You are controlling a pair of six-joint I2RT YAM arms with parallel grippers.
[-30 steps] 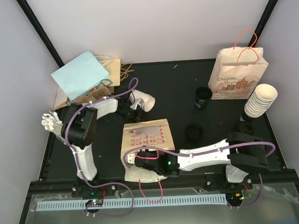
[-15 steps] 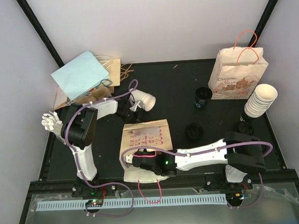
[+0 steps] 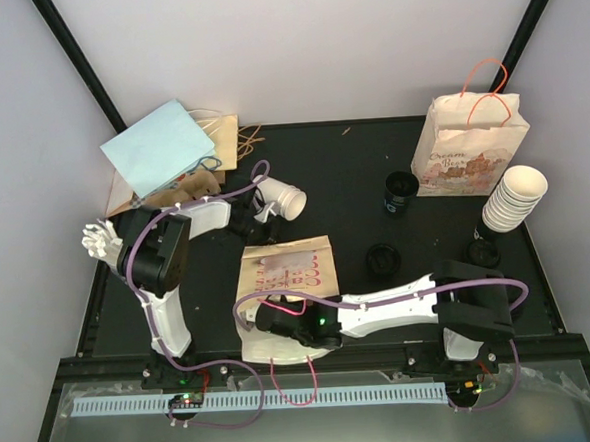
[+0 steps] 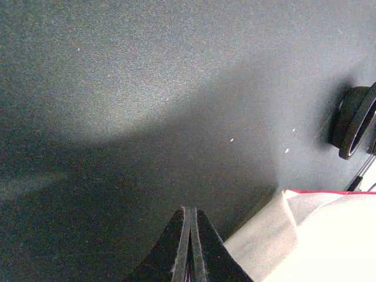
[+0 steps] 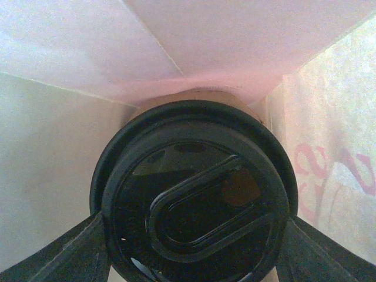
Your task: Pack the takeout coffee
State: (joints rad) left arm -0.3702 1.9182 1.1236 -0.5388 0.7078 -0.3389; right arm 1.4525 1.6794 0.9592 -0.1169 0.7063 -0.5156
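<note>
Your right fingers (image 5: 70, 252) clasp the black-lidded cup (image 5: 194, 200) on both sides, inside the paper bag (image 5: 235, 35); your left fingers (image 4: 179, 247) are pressed together, empty, above the tabletop (image 4: 117, 88).

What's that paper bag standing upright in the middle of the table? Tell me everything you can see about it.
The bag is tan paper with pink lettering, standing upright on the black table, its mouth open upward. Red cord handles trail from that end. The right gripper reaches inside, clamped around a cup's black lid; the inner walls look white, the print showing through. The left gripper, shut, is beside the far edge; contact is unclear.
</note>
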